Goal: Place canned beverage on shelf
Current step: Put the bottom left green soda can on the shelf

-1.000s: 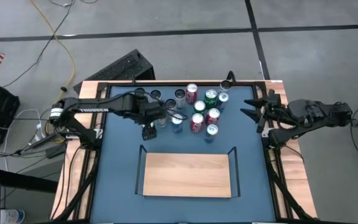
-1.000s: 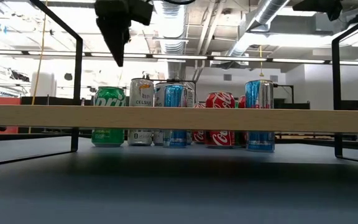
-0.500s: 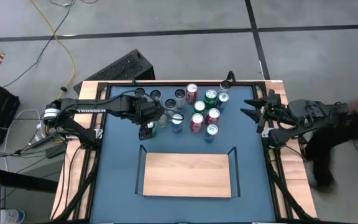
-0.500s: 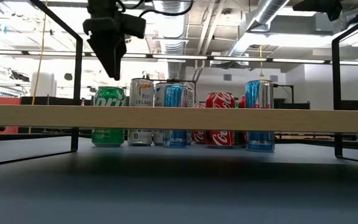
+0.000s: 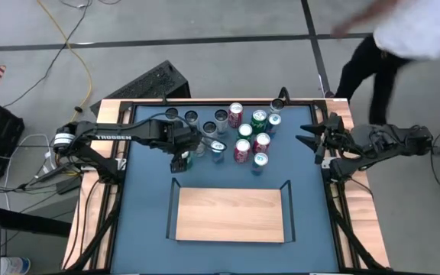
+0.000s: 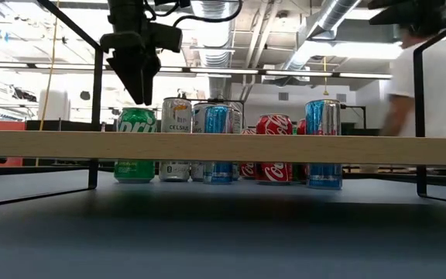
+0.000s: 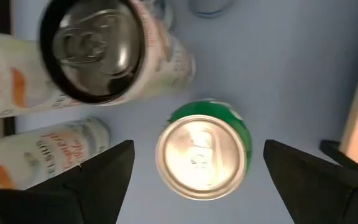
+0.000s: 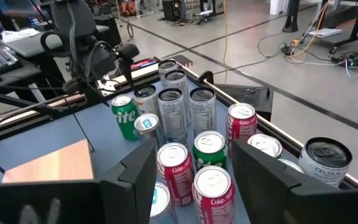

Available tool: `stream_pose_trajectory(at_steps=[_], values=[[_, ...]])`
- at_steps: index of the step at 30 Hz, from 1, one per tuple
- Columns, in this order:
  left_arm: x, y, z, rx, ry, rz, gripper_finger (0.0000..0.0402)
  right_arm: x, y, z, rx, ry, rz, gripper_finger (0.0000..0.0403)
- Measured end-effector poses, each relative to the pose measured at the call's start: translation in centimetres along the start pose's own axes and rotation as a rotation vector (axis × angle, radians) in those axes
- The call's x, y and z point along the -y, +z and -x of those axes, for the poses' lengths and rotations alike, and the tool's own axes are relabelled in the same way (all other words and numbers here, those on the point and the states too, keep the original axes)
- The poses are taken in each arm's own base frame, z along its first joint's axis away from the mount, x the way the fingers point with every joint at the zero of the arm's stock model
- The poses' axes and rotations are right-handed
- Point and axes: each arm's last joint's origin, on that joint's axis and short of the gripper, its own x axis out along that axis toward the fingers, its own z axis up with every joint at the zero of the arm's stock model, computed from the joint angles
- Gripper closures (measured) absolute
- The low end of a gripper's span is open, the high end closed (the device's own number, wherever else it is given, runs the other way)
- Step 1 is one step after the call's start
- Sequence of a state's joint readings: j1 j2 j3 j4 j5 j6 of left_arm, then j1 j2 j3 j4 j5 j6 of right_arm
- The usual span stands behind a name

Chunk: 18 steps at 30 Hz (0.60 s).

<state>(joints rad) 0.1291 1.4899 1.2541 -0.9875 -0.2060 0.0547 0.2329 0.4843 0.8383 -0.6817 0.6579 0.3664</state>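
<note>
Early stage: shelf [image 5: 230, 214] bare, cans grouped behind it on the bench [image 5: 151, 191], left fingers [image 5: 180, 159] spread wide above the green can [image 7: 205, 155], gripping nothing, right fingers [image 5: 312, 137] parted and idle at the bench edge; grasp, carry, placing all left.

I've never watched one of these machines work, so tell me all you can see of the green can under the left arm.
The green can is a metal Sprite can with a silver, unopened top. It stands upright on the blue table, at the left edge of the cluster. The left hand hovers open right above it, not touching. Nothing visibly touches it.
</note>
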Motion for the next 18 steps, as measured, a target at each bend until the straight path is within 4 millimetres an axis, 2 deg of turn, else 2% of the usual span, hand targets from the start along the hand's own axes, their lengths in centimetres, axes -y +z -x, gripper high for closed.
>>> stream_pose_trajectory(at_steps=[5, 12, 18], values=[[0.1, -0.1, -0.2, 0.001, -0.002, 0.0, 0.0056, 0.0, 0.0, 0.0, 0.0, 0.0, 0.0, 0.0195], [0.7, -1.7, -3.1, -0.04, -0.009, 0.036, 0.0056, 0.0, 0.0, 0.0, 0.0, 0.0, -0.001, 0.0195], [0.8, -1.7, -3.2, -0.026, -0.009, 0.051, 0.0056, 0.0, 0.0, 0.0, 0.001, 0.0, -0.002, 0.0195]])
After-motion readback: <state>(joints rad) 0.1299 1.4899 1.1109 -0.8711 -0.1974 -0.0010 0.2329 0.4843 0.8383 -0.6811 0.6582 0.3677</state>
